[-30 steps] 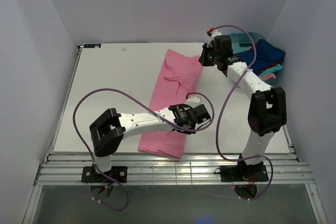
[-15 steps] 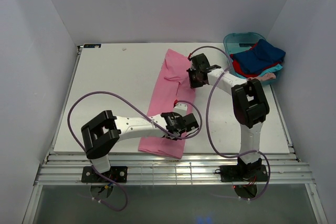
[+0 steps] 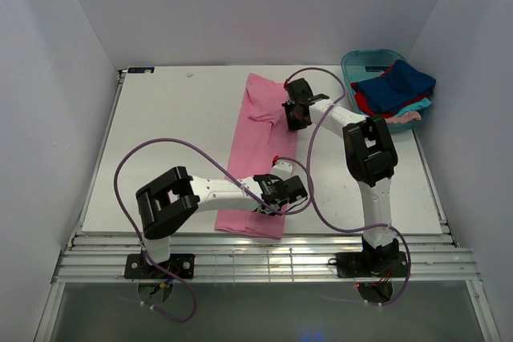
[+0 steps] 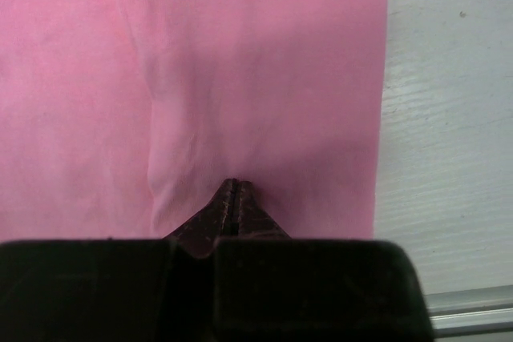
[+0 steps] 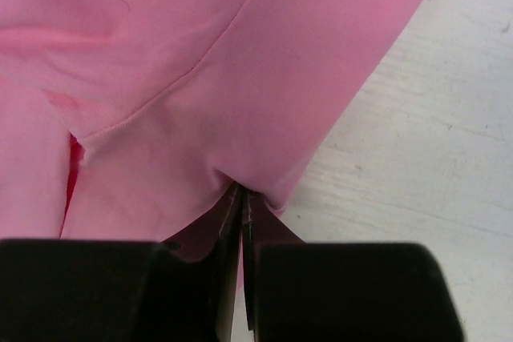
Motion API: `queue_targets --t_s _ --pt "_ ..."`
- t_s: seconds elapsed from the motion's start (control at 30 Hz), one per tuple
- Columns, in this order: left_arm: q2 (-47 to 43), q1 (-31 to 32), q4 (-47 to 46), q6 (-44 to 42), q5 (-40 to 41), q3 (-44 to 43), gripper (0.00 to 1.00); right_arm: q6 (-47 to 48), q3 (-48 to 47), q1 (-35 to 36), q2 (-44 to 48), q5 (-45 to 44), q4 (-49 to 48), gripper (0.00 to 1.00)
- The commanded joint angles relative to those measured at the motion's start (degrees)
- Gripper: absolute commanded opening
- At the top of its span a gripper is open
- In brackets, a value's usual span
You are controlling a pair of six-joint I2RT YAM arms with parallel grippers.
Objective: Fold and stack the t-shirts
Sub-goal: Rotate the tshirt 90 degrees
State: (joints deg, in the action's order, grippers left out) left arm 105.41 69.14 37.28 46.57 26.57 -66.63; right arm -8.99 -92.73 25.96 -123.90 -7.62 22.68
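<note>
A pink t-shirt (image 3: 256, 150), folded into a long strip, lies on the white table. My left gripper (image 3: 280, 191) sits on its near right part. In the left wrist view its jaws (image 4: 232, 187) are shut, with the pink cloth (image 4: 240, 78) puckered at the tips. My right gripper (image 3: 292, 114) is at the shirt's far right edge. In the right wrist view it (image 5: 241, 192) is shut, pinching the pink hem (image 5: 264, 102). Dark blue (image 3: 405, 82), red (image 3: 365, 102), turquoise (image 3: 413, 107) and pale pink (image 3: 406, 118) shirts lie heaped in the tub.
A teal plastic tub (image 3: 362, 59) stands at the table's far right corner. Purple cables loop from both arms over the table. The table's right edge (image 3: 429, 182) and the metal rails (image 3: 264, 258) at the front bound the area.
My right arm has swung left from the tub to the pink shirt's far right edge. My left gripper has shifted slightly toward the near right part of the shirt.
</note>
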Motion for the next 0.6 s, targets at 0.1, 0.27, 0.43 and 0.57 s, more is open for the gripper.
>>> queue_targets --t_s 0.1,0.27,0.43,0.57 --pt "5.9 0.0 -2.4 -0.6 -1.6 -3.1 0.0 0.4 -8.0 0.1 -7.1 -2.0 2.0 0.08" --pt "9.3 -0.8 -2.5 -1.5 -1.3 -5.3 0.0 0.3 -14.3 0.0 -10.8 -2.3 3.3 0.08" --pt "9.5 -1.9 -2.5 -1.1 -0.7 -4.2 0.0 0.4 -18.6 0.0 -13.6 -1.9 5.0 0.08" --pt "8.0 -3.0 -2.5 -0.5 -0.2 -2.5 0.0 0.6 -20.2 0.0 -14.9 -1.0 5.1 0.08"
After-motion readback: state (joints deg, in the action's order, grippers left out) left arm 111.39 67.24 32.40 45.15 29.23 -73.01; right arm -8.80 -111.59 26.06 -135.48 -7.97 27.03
